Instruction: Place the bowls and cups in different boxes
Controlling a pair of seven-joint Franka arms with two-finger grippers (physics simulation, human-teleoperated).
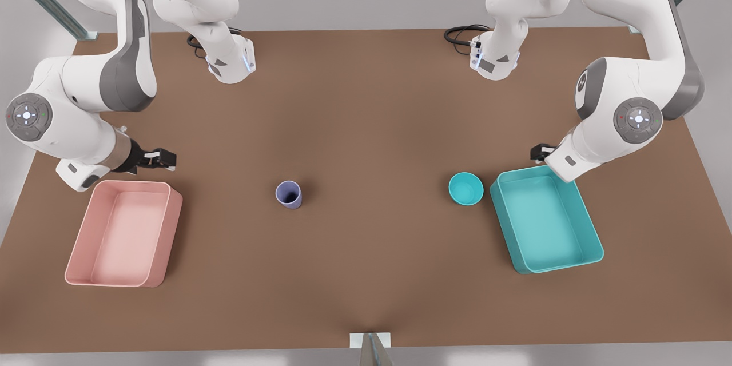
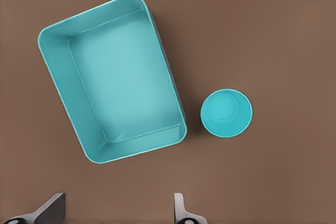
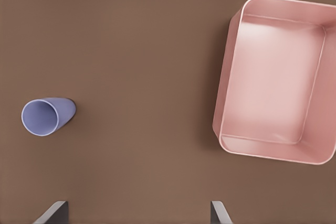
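Note:
The lavender-blue cup (image 1: 288,194) (image 3: 46,116) stands upright mid-table. The small teal bowl (image 1: 465,188) (image 2: 226,113) sits just beside the teal box (image 1: 502,218) (image 2: 58,82), apart from it. The pink box (image 1: 169,223) (image 3: 226,87) lies at the front view's left and holds nothing, as does the teal box. My left gripper (image 1: 539,152) (image 2: 115,214) hovers open by the teal box's far corner, at the front view's right. Above the pink box's far edge my right gripper (image 1: 163,158) (image 3: 136,215) hangs open, well away from the cup.
The brown table (image 1: 366,274) carries both arm bases (image 1: 229,63) (image 1: 494,60) at its far edge, with black cables (image 1: 464,33) beside them. A small metal bracket (image 1: 370,343) stands at the near edge. Bare tabletop lies between cup and bowl.

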